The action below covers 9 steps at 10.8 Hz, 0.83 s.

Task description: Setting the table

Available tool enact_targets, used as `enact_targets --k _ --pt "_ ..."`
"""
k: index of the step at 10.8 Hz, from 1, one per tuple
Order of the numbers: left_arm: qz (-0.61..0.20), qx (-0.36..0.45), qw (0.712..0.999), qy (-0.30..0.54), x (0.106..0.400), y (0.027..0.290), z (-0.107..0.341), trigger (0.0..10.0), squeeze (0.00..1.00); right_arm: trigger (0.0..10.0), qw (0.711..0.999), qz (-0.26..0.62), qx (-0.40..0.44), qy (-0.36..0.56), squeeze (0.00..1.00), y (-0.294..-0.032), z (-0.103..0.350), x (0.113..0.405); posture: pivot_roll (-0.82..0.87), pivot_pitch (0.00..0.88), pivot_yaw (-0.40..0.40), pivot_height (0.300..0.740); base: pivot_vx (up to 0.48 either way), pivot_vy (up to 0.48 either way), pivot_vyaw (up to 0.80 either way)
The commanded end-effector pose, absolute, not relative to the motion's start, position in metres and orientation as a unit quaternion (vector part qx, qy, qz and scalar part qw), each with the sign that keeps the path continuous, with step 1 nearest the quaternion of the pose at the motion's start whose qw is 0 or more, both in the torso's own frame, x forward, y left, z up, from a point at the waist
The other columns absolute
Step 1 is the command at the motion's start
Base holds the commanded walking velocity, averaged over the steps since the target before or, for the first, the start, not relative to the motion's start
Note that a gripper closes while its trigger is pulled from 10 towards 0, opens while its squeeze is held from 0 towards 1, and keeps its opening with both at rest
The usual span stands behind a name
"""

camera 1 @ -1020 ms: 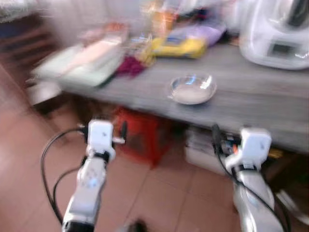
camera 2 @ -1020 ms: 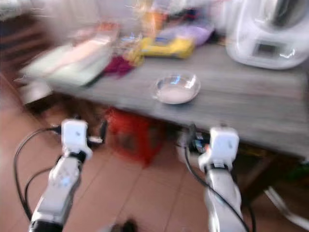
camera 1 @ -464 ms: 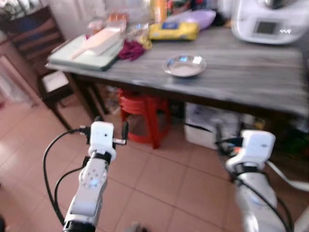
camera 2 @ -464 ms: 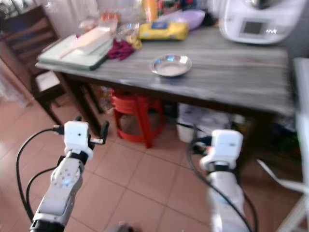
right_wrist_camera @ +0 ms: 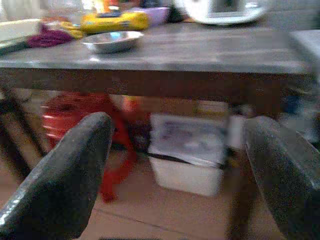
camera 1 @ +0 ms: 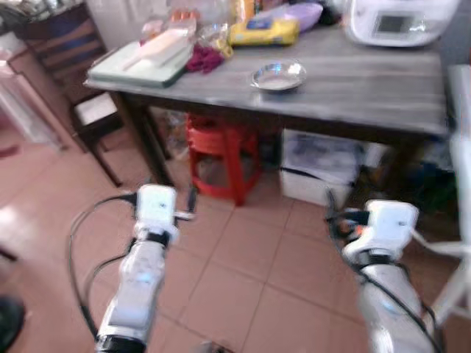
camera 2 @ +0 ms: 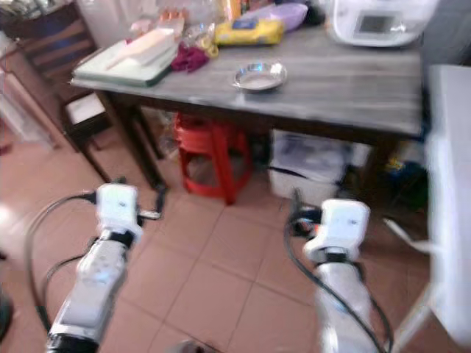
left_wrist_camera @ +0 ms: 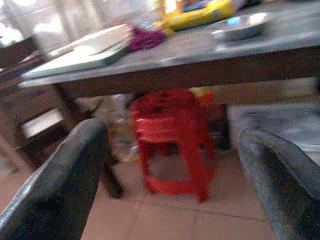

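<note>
Two grippers hanging over the tiled floor, well short of the grey wooden table. Left gripper standing with fingers spread wide, holding nothing, touching nothing, pointing toward the red plastic stool under the tabletop. Right gripper likewise gaping wide and empty, facing the white storage bin beneath the table. Sitting on the tabletop near its front edge: a shallow steel bowl. Lying behind it: a yellow packet, a purple bowl, a maroon cloth, a pale green tray and a white appliance.
</note>
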<state>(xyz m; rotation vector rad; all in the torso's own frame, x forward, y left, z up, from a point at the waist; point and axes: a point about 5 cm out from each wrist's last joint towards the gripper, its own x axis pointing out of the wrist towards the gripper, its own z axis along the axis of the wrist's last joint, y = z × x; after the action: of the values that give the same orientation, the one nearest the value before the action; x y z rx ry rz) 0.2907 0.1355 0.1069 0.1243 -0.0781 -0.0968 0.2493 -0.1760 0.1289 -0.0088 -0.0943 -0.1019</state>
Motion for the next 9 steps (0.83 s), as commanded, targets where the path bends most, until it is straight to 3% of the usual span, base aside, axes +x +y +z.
enact_targets --k 1,9 --pt "-0.044 0.074 0.996 -0.036 0.2908 0.1427 0.1066 10.0 0.0 10.0 0.998 -0.04 0.008 -0.05 0.0 -0.169 0.1309 0.2499 -0.09 0.099 0.107 0.74 -0.307 0.0 0.0" --pt "-0.089 0.064 0.993 -0.052 0.2907 0.1384 0.1115 10.0 0.0 10.0 0.998 -0.04 0.007 -0.044 0.0 -0.1693 0.1287 0.2488 -0.09 0.1 0.11 0.74 0.0 0.0 0.0"
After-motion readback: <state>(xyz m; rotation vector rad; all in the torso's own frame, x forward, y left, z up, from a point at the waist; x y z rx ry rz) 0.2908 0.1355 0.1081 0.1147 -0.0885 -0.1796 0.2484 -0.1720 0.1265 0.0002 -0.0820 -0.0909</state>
